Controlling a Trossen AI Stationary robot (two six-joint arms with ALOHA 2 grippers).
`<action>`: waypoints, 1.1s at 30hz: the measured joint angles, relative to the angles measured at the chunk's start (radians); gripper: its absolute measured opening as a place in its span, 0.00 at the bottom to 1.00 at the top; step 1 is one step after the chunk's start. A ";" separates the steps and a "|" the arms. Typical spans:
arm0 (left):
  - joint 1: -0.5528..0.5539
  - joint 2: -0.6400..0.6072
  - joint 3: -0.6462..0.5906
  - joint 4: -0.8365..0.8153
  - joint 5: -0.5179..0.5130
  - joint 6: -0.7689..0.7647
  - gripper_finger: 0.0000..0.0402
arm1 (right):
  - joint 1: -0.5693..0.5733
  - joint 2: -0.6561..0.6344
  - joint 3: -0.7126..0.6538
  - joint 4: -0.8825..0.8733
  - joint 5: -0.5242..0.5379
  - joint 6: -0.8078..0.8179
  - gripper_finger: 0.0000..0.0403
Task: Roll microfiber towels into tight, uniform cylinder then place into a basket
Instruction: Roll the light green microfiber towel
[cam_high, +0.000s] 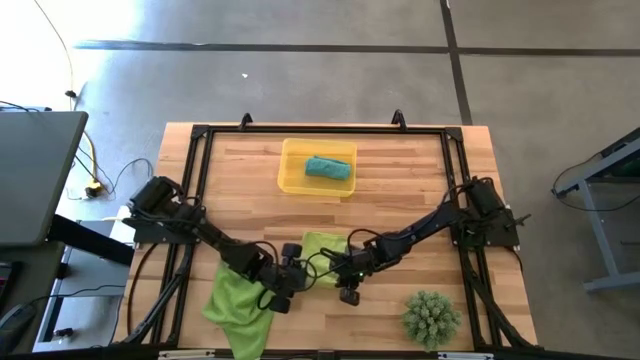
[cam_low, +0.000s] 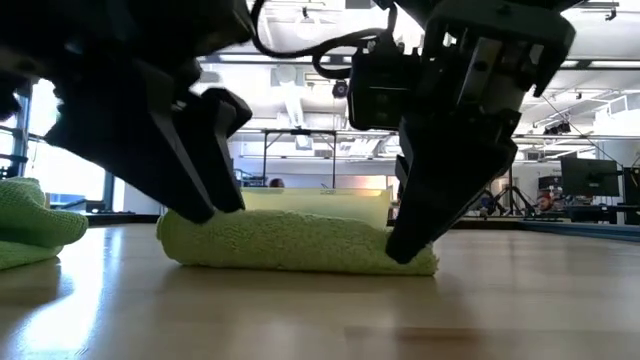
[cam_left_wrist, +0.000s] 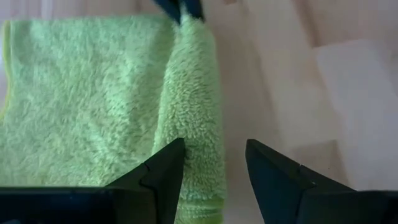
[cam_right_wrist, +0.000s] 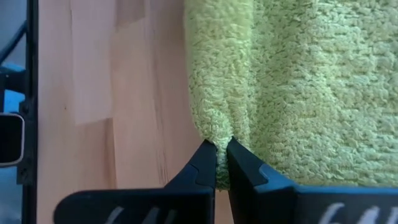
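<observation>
**Rolling the second towel: keep both ends even**

You have the lime-green towel (cam_high: 322, 247) partly rolled on the bench (cam_high: 400, 190), near its front edge, between the two arms. Your right pincer (cam_right_wrist: 222, 149) is clenched on a fold of the rolled edge at one end. Your left pincer (cam_left_wrist: 214, 163) stands released at the other end, its fingers straddling the roll without gripping it.

To do this step well, judge the following:
- Close the left pincer on the roll's end before you turn further, so both ends advance together; a one-sided pull will likely give a cone, not a cylinder.
- Keep the roll pressed low against the bench as it turns. In the low view it looks fairly even but soft, so a little tension towards the flat part should tighten it.
- Take only the outer layers in the grip, or the core may be dragged out when you let go.

Count of things:
- Towels: three. This one in work; a teal towel (cam_high: 328, 168), already rolled, lying in the yellow basket (cam_high: 290, 180) at the bench's far side; and another lime-green towel (cam_high: 238, 300), loose and crumpled, near the left arm at the front edge.
- Baskets: one.
- Spiky green plant (cam_high: 432, 317): one, front right, well apart from the work.
</observation>
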 joint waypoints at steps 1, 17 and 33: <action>0.005 0.002 0.000 -0.012 0.011 0.000 0.41 | 0.001 0.000 0.000 0.011 -0.001 0.005 0.00; 0.036 0.068 0.004 -0.042 0.099 -0.036 0.41 | 0.000 0.001 0.003 0.017 -0.037 -0.002 0.09; 0.034 0.069 0.002 0.000 0.257 -0.429 0.41 | 0.008 -0.165 -0.001 -0.148 0.016 -0.282 0.16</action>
